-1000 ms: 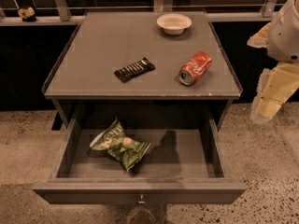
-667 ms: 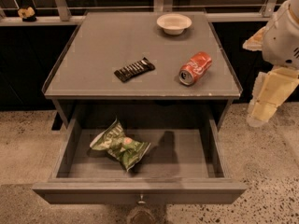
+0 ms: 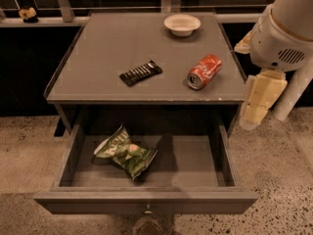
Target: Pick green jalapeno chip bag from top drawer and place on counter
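Slowly the hand (image 3: 250,120), at 3 o'clock, edges nearer the top drawer (image 3: 146,202); its jaws are open; green jalapeno chip bag (image 3: 125,153) untouched.

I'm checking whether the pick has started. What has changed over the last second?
The gripper, beside the counter's right edge, has shifted left toward the open drawer. Nothing was taken hold of. The chip bag stays in the drawer; the candy bar, soda can and bowl stay on the counter.

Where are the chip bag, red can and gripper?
green jalapeno chip bag (image 3: 126,153): camera view, its crinkled middle.
soda can (image 3: 204,71): camera view, its red side.
gripper (image 3: 248,121): camera view, its lower tip, right of the counter (image 3: 98,53).
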{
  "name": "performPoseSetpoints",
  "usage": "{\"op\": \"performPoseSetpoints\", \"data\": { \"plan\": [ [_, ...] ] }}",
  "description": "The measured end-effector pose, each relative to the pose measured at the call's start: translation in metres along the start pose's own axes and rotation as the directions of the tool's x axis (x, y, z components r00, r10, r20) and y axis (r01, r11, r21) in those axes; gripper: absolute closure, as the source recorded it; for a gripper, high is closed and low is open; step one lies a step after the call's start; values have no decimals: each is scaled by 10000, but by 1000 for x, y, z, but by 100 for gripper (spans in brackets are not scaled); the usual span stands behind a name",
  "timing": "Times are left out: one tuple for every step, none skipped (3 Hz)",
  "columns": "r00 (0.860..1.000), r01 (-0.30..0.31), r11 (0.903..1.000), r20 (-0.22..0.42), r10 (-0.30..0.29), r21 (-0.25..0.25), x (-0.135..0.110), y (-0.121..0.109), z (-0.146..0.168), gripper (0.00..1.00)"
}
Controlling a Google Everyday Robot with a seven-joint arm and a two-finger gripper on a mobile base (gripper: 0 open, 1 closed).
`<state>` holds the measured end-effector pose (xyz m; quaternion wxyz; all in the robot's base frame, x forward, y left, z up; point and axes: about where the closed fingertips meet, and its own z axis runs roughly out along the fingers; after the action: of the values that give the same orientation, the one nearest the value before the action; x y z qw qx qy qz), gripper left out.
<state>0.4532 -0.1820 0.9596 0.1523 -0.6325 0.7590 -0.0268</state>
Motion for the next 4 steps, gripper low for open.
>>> {"op": "performPoseSetpoints", "data": {
  "plan": [
    [9999, 61, 9997, 82, -59, -254, 7, 25, 18, 0],
    [9956, 79, 9992, 935, -41, -402, 16, 72, 49, 0],
    [9881, 213, 9933, 1537, -36, -1133, 23, 117, 111, 0],
    [9912, 162, 9858, 1325, 61, -1670, 34, 142, 134, 0]
  ]
}}
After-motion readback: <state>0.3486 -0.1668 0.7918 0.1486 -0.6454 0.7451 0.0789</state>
